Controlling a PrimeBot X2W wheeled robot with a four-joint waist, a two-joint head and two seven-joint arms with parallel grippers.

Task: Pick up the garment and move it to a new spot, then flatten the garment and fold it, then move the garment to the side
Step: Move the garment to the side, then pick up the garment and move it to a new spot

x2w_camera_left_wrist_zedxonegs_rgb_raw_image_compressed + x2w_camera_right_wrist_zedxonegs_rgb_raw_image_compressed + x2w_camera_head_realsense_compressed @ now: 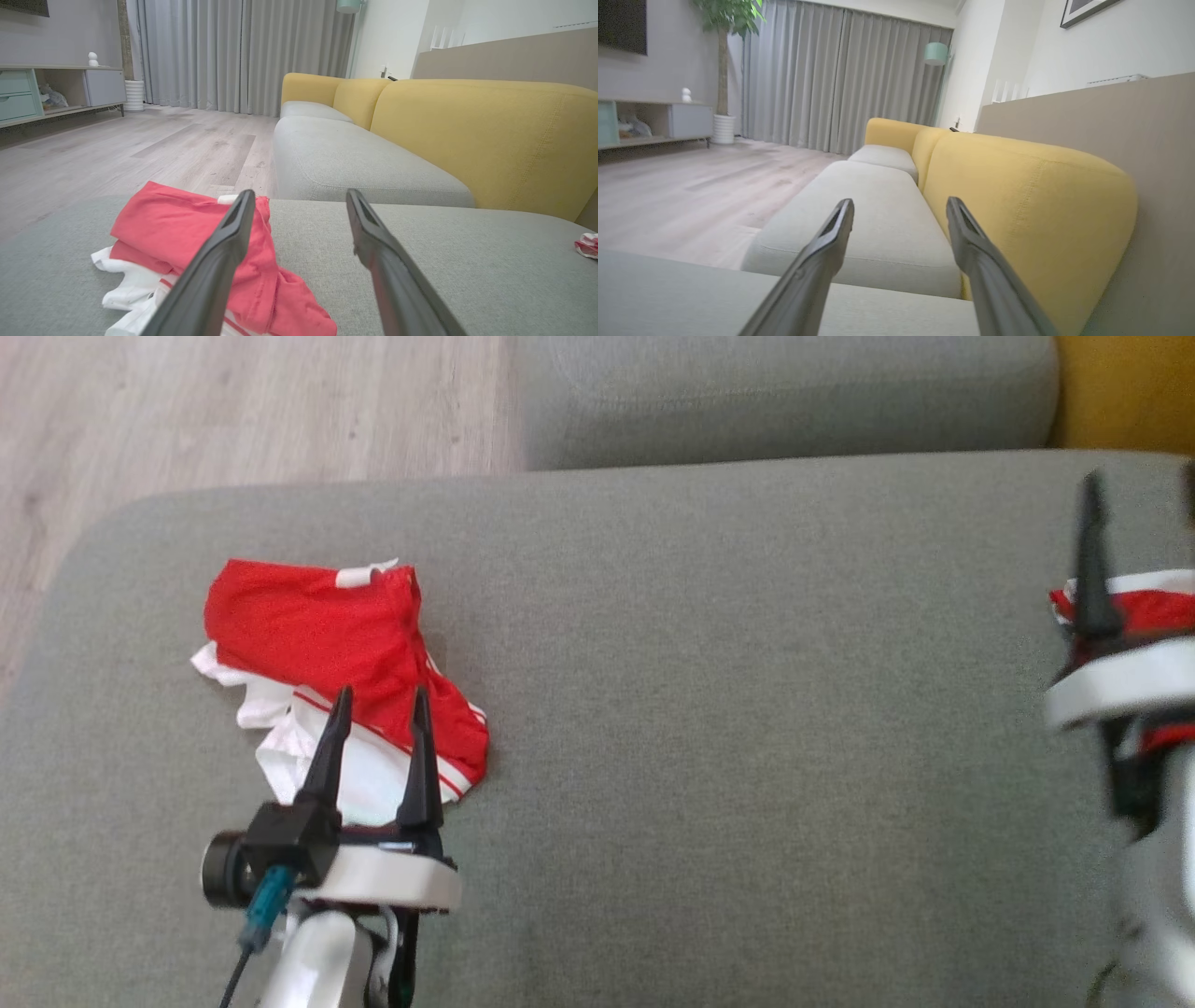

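Note:
A red garment with white trim (317,635) lies crumpled on the left part of the grey sofa cushion (728,709). My left gripper (380,695) is open just above the garment's near edge, with nothing between its fingers. In the left wrist view the garment (187,233) sits low and left, under the left finger, and the gripper (300,193) is spread wide. My right gripper (1139,485) is at the far right edge, blurred. In its own view it (900,201) is open and empty, pointing along the sofa.
A second red and white cloth (1153,607) lies under my right wrist, also seen as a cloth (587,245) at the cushion's right end. Another grey cushion (784,392) lies beyond, a yellow backrest (1031,196) to the right, wood floor (233,411) to the left.

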